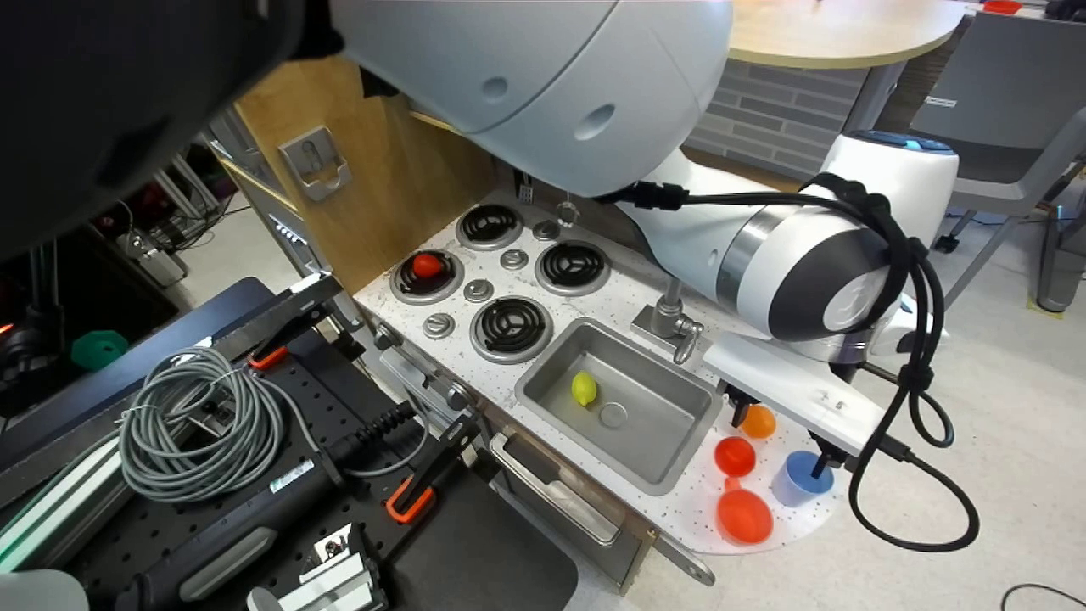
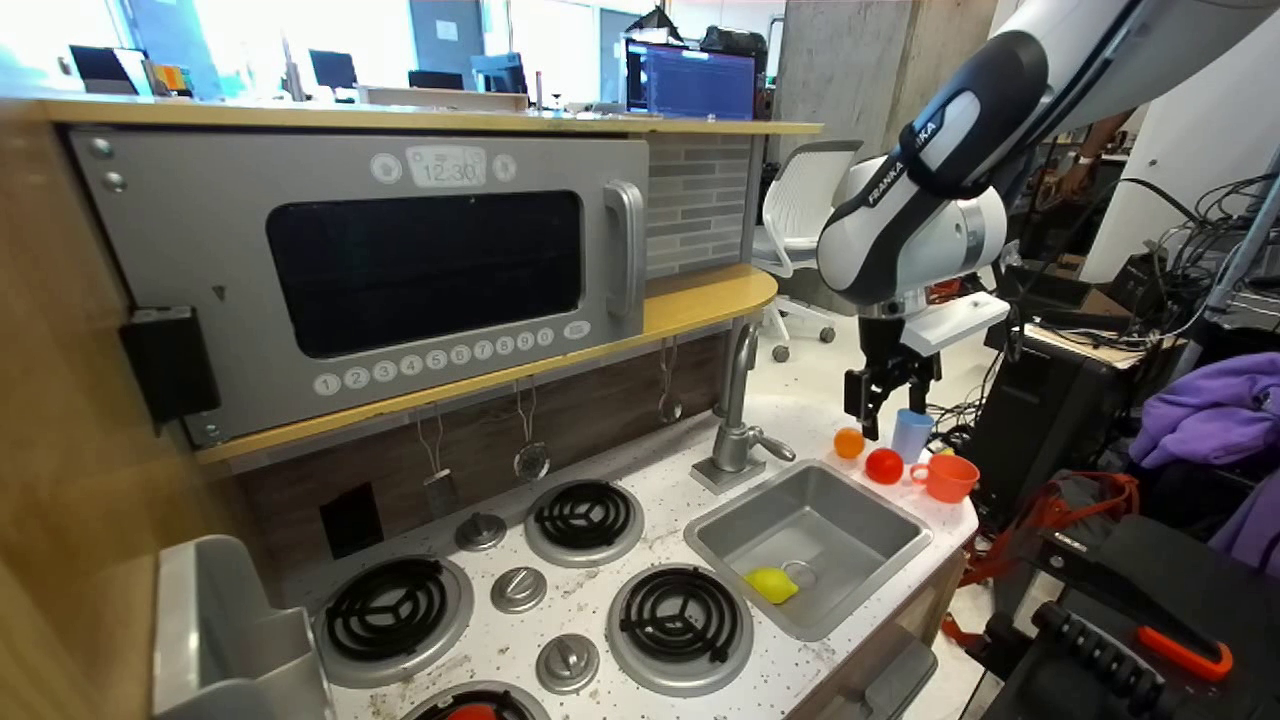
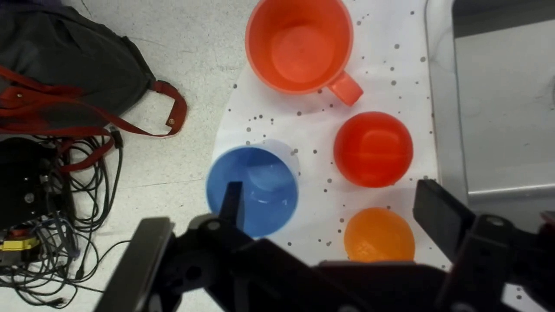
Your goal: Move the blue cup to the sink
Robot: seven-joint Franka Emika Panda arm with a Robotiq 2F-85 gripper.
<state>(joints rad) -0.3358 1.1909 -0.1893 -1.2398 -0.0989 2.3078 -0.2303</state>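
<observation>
The blue cup (image 1: 796,484) stands upright on the white counter near its rounded end; it also shows in an exterior view (image 2: 911,436) and, from above, in the wrist view (image 3: 264,195). The sink (image 1: 585,441) is a grey basin beside it, also in an exterior view (image 2: 700,525) and at the right of the wrist view (image 3: 446,108). My gripper (image 3: 331,193) is open and holds nothing. In both exterior views it is low over the cups (image 1: 779,445) (image 2: 893,420). One finger overlaps the blue cup's mouth; I cannot tell whether its tip is inside. The other finger is on the sink side, beyond the orange ball.
An orange ball (image 3: 379,236) and a red round object (image 3: 373,149) lie between blue cup and sink. An orange-red cup with a handle (image 3: 299,47) stands beside them. A yellow lemon (image 1: 584,388) lies in the sink. The faucet (image 2: 735,440) rises behind the basin.
</observation>
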